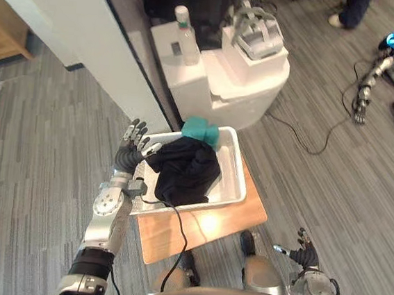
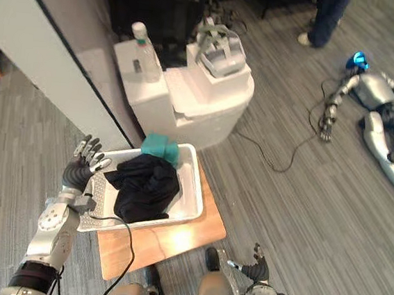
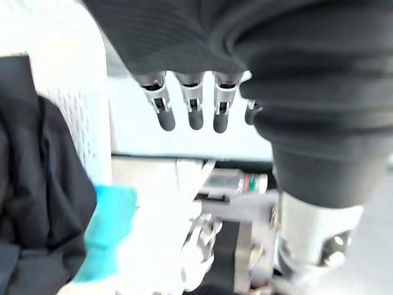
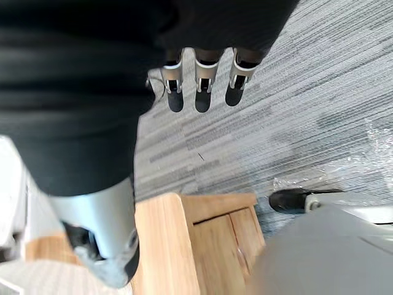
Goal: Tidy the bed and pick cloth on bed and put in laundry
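Cloth (image 1: 184,171), black and crumpled, lying in white plastic laundry basket (image 1: 239,183) just beside empty, spread-fingered left hand (image 1: 133,140); right hand (image 1: 305,254) slack, empty. Drop-off apparently done; next, pull clear.

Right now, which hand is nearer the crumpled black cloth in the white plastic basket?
Left. The left hand is beside the black cloth; the right hand hangs far right.

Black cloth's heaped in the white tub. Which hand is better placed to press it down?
Left, probably. The left hand hovers open at a corner of the white plastic tub, right beside the crumpled black cloth. The right hand hangs open low over the grey floor, apart from the tub.
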Controlling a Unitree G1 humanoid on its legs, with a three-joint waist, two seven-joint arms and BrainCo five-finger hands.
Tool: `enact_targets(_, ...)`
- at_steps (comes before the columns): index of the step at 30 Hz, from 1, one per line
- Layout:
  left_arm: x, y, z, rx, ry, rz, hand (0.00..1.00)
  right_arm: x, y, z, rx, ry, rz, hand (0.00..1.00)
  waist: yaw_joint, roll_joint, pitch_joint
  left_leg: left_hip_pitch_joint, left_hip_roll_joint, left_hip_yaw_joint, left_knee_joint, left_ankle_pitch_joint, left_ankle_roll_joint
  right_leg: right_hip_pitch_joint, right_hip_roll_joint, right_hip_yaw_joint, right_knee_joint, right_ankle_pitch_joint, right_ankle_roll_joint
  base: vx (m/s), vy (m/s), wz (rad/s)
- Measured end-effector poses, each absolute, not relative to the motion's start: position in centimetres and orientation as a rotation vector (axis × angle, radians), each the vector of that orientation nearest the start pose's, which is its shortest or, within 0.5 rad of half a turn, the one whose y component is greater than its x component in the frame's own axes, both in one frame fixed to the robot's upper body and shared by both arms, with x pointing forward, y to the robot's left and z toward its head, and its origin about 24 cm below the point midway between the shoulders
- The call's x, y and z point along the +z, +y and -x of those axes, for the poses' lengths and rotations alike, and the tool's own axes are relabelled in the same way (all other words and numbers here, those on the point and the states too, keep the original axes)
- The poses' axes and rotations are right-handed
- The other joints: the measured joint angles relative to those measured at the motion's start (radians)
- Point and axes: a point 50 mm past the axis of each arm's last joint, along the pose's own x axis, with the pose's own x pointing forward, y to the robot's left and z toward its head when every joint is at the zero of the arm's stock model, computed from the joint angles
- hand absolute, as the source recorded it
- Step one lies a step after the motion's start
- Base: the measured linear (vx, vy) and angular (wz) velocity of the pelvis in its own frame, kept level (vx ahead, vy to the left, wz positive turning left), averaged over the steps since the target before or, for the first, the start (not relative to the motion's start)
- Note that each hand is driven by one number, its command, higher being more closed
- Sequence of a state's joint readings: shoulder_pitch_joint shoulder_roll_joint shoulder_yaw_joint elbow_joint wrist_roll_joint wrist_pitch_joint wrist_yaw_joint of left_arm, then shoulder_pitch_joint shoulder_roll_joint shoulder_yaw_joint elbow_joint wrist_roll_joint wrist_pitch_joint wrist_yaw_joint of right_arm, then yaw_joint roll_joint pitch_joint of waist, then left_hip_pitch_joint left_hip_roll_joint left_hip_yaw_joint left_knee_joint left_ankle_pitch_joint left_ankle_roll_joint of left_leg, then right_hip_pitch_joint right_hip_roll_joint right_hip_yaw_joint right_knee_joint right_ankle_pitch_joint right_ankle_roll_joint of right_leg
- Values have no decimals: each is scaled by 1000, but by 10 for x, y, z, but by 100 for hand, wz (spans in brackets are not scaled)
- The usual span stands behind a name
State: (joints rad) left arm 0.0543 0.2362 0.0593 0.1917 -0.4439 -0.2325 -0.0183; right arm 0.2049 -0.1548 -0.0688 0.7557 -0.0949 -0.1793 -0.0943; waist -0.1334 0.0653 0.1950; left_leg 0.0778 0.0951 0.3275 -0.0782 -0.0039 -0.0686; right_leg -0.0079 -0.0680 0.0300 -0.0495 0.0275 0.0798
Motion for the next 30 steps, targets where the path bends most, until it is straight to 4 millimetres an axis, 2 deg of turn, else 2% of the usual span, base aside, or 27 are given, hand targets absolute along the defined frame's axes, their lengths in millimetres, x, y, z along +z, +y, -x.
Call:
enact_targets(4,6,230,-222,203,38,213,0,-131,-223,-105,-153,822,277,0,27,-14,-29,33,-7,-18,-12,0,2,43,-7,-21,-8,-6,0,22,15,17)
enact_targets(7,-12,234,-203,253,140,238,0,-140,-214,-92,-114,883,251,0,44,-30,-59,56,-9,-38,-19,0,2,72,-9,-41,-7,-18,-1,7,-7,18)
enact_targets(9,-28,236,-190,280,223,243,0,-143,-213,-87,-102,908,241,0,46,-38,-65,74,-11,-47,-19,0,2,88,-11,-50,-6,-26,1,-7,-9,20)
enact_targets(11,-52,237,-171,346,346,275,0,-146,-212,-79,-87,934,225,0,58,-43,-69,91,-12,-60,-19,-1,2,111,-15,-67,-2,-36,1,-29,-6,19)
enact_targets(14,-84,237,-138,408,532,236,0,-149,-212,-71,-79,961,209,0,79,-49,-82,96,-13,-70,-21,-1,3,121,-17,-78,-1,-44,1,-23,-9,13)
enact_targets(16,-113,239,-96,459,729,190,0,-149,-211,-66,-79,950,185,0,94,-50,-93,96,-12,-72,-24,-3,2,126,-18,-90,3,-57,3,-15,-13,16)
enact_targets(19,-139,237,-44,531,925,243,0,-150,-211,-63,-83,939,158,0,102,-53,-105,100,-11,-83,-24,-11,-7,139,-21,-106,0,-68,3,6,-5,17)
enact_targets(22,-152,228,-8,502,1061,229,0,-151,-208,-58,-89,938,134,0,127,-51,-116,101,-9,-91,-25,-15,-8,156,-21,-120,-5,-71,3,17,-6,13)
enact_targets(24,-157,219,9,483,1135,204,0,-152,-209,-57,-93,941,125,0,134,-53,-127,101,-7,-92,-25,-18,-8,156,-21,-124,-4,-80,5,30,-4,6)
enact_targets(26,-159,213,17,468,1173,172,0,-153,-207,-55,-86,949,117,0,141,-58,-137,100,-5,-93,-25,-21,-10,156,-21,-126,-4,-84,5,46,0,2)
enact_targets(27,-160,211,19,451,1186,151,0,-153,-207,-55,-86,949,116,0,146,-51,-144,101,-4,-93,-25,-23,-11,158,-20,-126,-3,-85,5,60,2,0)
enact_targets(30,-163,209,16,434,1232,112,0,-154,-208,-57,-86,956,117,0,148,-50,-146,101,-2,-93,-25,-22,-8,158,-20,-128,-1,-83,5,59,1,0)
